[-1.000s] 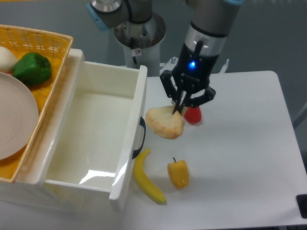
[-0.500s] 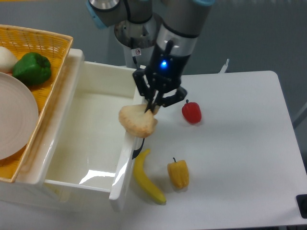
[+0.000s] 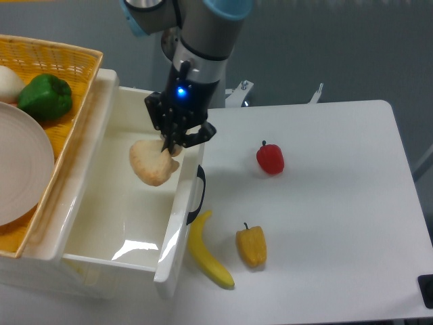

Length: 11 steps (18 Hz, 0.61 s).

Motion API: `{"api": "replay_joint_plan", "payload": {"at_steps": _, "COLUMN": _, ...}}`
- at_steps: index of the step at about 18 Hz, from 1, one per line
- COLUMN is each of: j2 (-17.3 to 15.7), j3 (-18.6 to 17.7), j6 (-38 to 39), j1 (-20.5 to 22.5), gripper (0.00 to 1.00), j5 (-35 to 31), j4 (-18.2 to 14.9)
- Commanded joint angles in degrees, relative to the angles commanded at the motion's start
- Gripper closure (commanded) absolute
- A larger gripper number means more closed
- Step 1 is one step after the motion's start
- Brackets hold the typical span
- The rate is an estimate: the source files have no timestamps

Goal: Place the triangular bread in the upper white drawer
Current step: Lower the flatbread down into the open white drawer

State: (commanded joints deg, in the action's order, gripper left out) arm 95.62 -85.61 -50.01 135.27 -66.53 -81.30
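Note:
The triangular bread, a pale tan wedge, hangs in the air over the inside of the upper white drawer, near its right front panel. My gripper is shut on the bread's upper right corner, its black fingers pointing down. The drawer stands pulled open, with a dark handle on its front panel and nothing lying on its floor.
A woven yellow basket at the left holds a green pepper, a white plate and a white round thing. On the table lie a banana, a yellow pepper and a red pepper.
The arm has carried the bread leftward, from above the table beside the red pepper, past the drawer's front panel, to above the drawer's inside.

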Motion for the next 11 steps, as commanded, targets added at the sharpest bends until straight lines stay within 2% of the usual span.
{"api": "replay_joint_plan", "payload": {"at_steps": 4, "j2": 0.97, "j3": -0.35, "j6": 0.00, "j1": -1.05, "gripper": 0.96, "j5": -0.35, "j4": 0.09}}
{"api": "replay_joint_plan", "payload": {"at_steps": 11, "j2": 3.34, "j3": -0.97, "j6": 0.00, "j1": -4.83, "gripper": 0.89, "j5": -5.71, "j4": 0.09}}
